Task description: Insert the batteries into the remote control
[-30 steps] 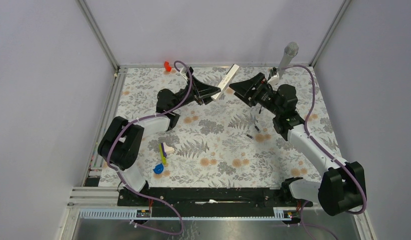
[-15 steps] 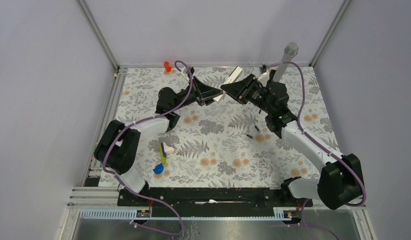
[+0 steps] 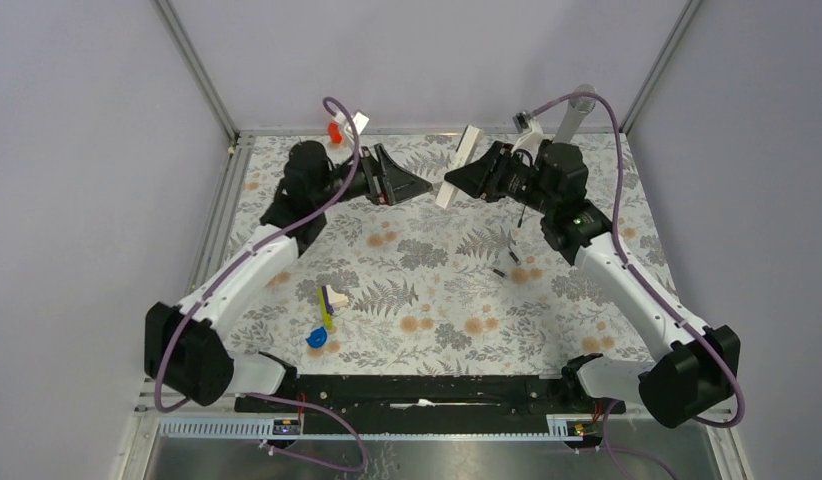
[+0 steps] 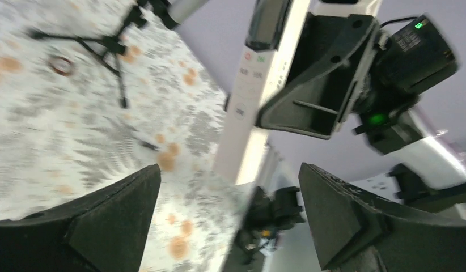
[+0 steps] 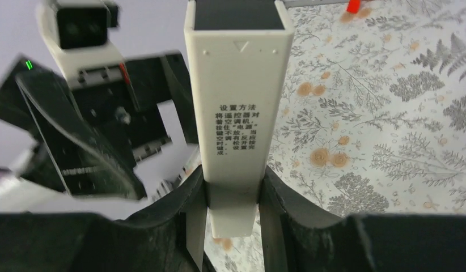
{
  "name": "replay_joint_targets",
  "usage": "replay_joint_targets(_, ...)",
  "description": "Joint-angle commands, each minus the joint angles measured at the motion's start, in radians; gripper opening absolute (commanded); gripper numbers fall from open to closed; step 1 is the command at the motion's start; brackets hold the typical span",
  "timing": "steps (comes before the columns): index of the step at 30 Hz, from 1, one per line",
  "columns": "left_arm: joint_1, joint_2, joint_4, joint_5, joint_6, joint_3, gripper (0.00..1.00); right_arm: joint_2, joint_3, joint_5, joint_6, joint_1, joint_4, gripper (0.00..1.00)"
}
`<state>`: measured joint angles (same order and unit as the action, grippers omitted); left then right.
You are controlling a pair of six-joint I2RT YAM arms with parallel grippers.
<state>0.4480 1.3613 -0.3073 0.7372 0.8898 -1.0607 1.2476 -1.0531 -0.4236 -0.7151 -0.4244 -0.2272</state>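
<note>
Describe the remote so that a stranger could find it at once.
Look at the far side of the floral table, near its middle. There the right tool holds the remote above the surface. It is the only slim white bar, with a dark end.

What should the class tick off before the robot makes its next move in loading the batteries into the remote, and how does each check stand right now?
1. Right gripper shut firmly on the remote: ok, both fingers press its sides.
2. Left gripper open and clear of the remote: ok, there is a gap on each side.
3. Remote held up off the table: ok.
4. Batteries in sight and free to pick: ok, they lie on the table near the right arm.
5. Battery cover off the remote: cannot tell, the printed back shows only in part.
</note>
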Motion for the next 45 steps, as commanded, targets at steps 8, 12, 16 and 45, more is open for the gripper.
replay_joint_targets(8, -0.063, -0.065, 0.756, 0.064, -0.929, -0.376, 0.99, 0.038, -0.288, -0.465, 0.549, -0.020, 0.599, 0.01)
replay_joint_targets(12, -0.063, 0.010, 0.932, 0.217, -1.019, -0.488, 0.99, 0.110, -0.363, -0.394, 0.664, -0.098, 0.770, 0.00)
replay_joint_targets(16, -0.063, 0.084, 1.144, 0.334, -1.144, -0.589, 0.97, 0.155, -0.411, -0.373, 0.701, -0.157, 0.815, 0.00)
replay_joint_targets(45, -0.041, 0.078, 1.285, 0.566, -1.064, -0.594, 0.56, 0.142, -0.372, -0.573, 0.815, -0.269, 0.727, 0.00)
